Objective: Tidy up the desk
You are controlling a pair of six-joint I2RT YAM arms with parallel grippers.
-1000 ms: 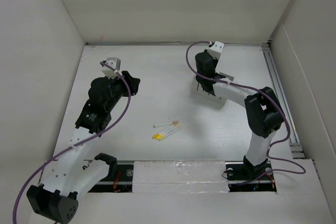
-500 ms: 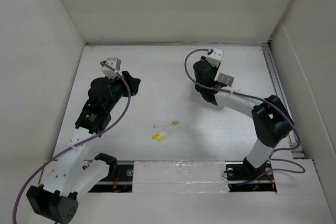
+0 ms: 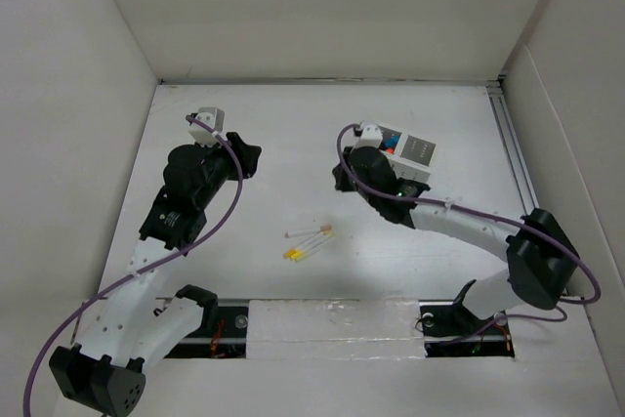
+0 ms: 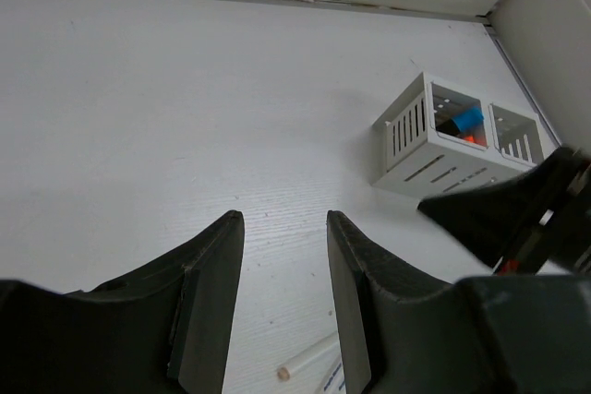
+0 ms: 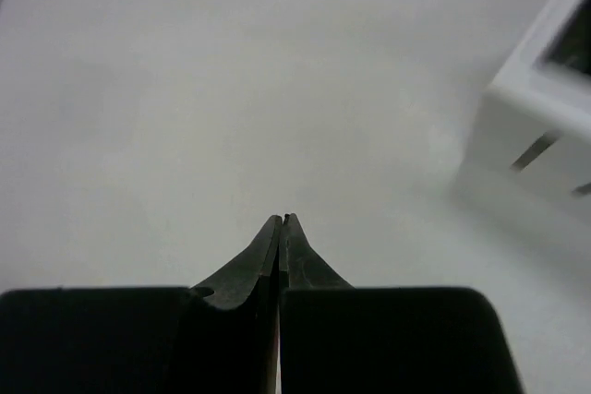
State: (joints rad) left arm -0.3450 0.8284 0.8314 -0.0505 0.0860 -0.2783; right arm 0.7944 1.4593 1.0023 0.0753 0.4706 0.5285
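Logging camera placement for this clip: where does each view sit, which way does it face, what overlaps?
Top external: above and behind the bases, looking down on the desk; both arms show.
Left wrist: behind the left gripper, facing across the desk to the organizer box; its parted fingers at bottom.
Right wrist: behind the right gripper, looking down at bare desk; its jaws shut.
Shared: all three show the organizer box.

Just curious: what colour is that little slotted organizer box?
The organizer box is white; the left wrist view shows it best.
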